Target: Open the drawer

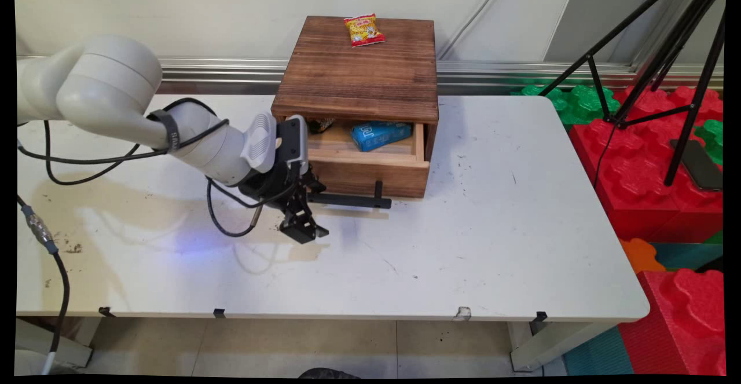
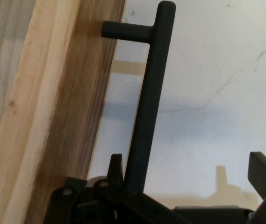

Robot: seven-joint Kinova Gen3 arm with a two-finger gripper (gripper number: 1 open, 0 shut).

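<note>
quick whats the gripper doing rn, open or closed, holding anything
Gripper: open, holding nothing; its fingers sit either side of the black drawer handle, one finger standing well clear of the bar.

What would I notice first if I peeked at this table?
Probably the brown wooden box at the back of the white table, with its drawer pulled out and a blue packet lying inside. A red and yellow snack bag sits on top of the box. The black gripper is open around the left end of the drawer's black handle.
</note>
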